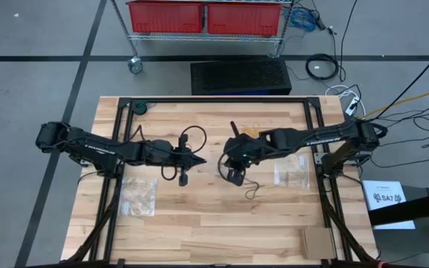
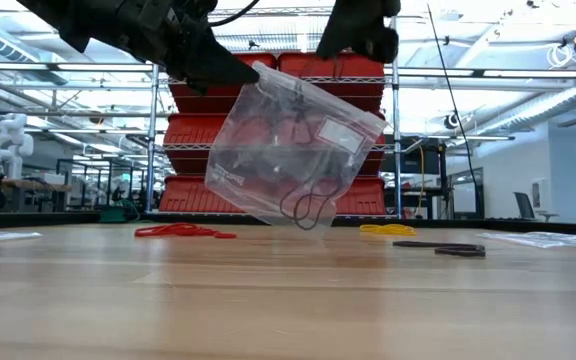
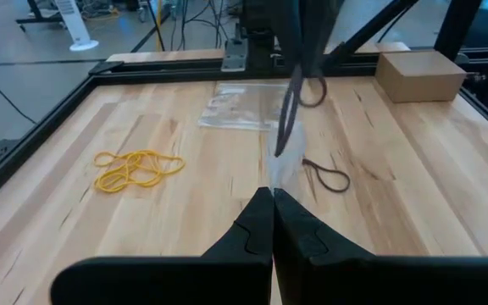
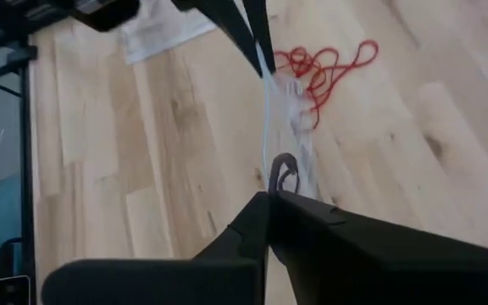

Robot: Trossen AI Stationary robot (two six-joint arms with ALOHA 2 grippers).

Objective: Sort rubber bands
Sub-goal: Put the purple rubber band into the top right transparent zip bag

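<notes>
Left gripper pinched shut on clear bag (image 2: 293, 160), right gripper on black rubber band: left gripper (image 1: 199, 160) | right gripper (image 1: 229, 156) | mid-frame, above table (image 1: 214, 223), black rubber bands (image 2: 310, 205) inside.

The clear bag (image 2: 293, 150) hangs at the table's (image 1: 199, 231) centre, pinched in the closed left tool, blocking passage there. Beneath it the table is bare. Red bands (image 2: 180, 231) lie at about 10 o'clock, yellow bands (image 2: 388, 229) near 1, black bands (image 2: 448, 247) toward 5. Flat bags (image 1: 138, 196) sit at 8 and 3 o'clock. The whole 6 o'clock strip is open.
</notes>
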